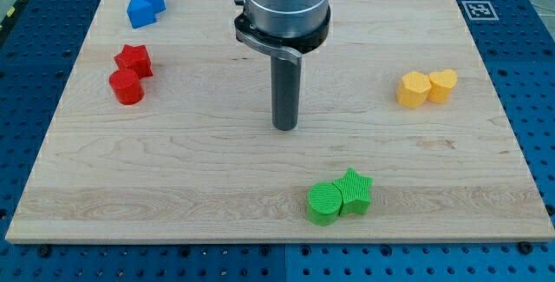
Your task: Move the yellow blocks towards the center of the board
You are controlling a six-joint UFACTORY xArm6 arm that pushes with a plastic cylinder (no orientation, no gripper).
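Sitting near the board's (486, 156) right edge, a little above its mid-height, the two yellow blocks touch side by side: a yellow hexagonal block (413, 89) on the view's left and a yellow heart block (443, 84) on the right, both matte with ridged tops. My tip (284, 127) stands near the board's middle, well apart from them on their left, a bare rod holding nothing. A green cylinder (324, 204) and green star (355, 191) touch near the bottom edge. A red star (134, 59) and red cylinder (127, 87) sit by the left edge, two blue blocks (145, 5) at the top-left corner.
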